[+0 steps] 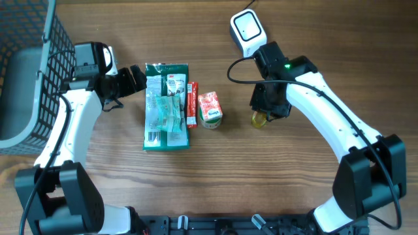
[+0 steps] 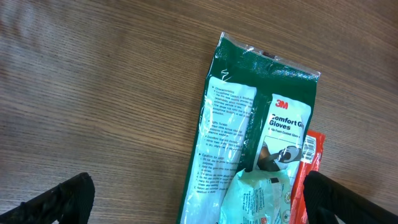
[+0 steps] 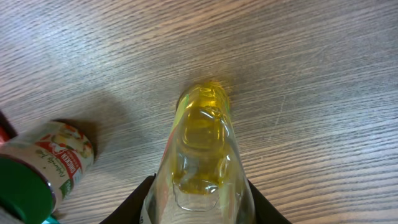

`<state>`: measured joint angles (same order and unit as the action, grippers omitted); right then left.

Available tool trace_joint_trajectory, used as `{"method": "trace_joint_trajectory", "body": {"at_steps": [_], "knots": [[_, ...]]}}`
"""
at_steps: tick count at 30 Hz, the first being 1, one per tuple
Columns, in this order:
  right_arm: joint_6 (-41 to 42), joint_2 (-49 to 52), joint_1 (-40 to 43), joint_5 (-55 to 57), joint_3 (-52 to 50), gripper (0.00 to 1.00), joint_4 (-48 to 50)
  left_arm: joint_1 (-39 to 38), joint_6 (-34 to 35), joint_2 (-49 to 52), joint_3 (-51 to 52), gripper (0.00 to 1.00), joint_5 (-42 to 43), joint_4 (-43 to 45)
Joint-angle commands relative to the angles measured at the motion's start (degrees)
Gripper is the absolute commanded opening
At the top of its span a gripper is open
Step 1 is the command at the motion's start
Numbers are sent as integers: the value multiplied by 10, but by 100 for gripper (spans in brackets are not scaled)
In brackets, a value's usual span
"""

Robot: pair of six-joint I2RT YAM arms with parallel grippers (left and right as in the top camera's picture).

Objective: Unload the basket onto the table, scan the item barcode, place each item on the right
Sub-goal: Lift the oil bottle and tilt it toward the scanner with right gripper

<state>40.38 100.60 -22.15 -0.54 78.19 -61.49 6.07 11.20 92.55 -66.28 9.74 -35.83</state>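
My right gripper (image 1: 270,109) is shut on a clear bottle of yellow liquid (image 1: 259,119), right of the table's middle. In the right wrist view the bottle (image 3: 202,143) fills the space between the black fingers (image 3: 132,210), which touch both its sides. No barcode shows on it. A white barcode scanner (image 1: 247,29) lies at the back, its black cable running off the back edge. At the upper left corner of a green 3M gloves pack (image 1: 166,104), my left gripper (image 1: 134,78) stands wide open. Its fingers (image 2: 62,199) hold nothing, with the gloves pack (image 2: 249,137) under them.
A red sachet (image 1: 192,104) lies along the pack's right edge. Just right of it is a small jar with a green lid (image 1: 209,109), close to the bottle and also seen as the jar (image 3: 46,165) in the right wrist view. A dark wire basket (image 1: 39,59) fills the far left.
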Motion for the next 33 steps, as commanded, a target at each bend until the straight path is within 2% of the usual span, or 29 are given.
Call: {"method": "trace_joint_trajectory", "body": {"at_steps": [1,6,9,13,16,18,21,26,33], "knots": [[-25,-73,17,8,15,30,0,5,-5,-6,-7,100,-4,2],[-59,-183,55,-44,15,26,-5,5,-5,-6,-7,100,-4,2],[-61,-200,55,-54,15,22,-9,5,-5,-6,-7,100,-4,2],[-165,-200,55,-223,15,17,-2,5,-5,-6,-7,100,-4,2],[-259,-200,55,-407,15,14,26,5,-5,-6,-7,100,-4,2],[-291,-200,55,-519,15,14,45,5,-5,-6,-7,100,-4,2],[-296,-200,55,-636,15,12,79,5,-5,-6,-7,100,-4,2],[-240,-200,55,-662,15,10,85,5,-5,-6,-7,100,-4,2],[-239,-200,55,-662,15,10,79,5,-5,-6,-7,100,-4,2]]}}
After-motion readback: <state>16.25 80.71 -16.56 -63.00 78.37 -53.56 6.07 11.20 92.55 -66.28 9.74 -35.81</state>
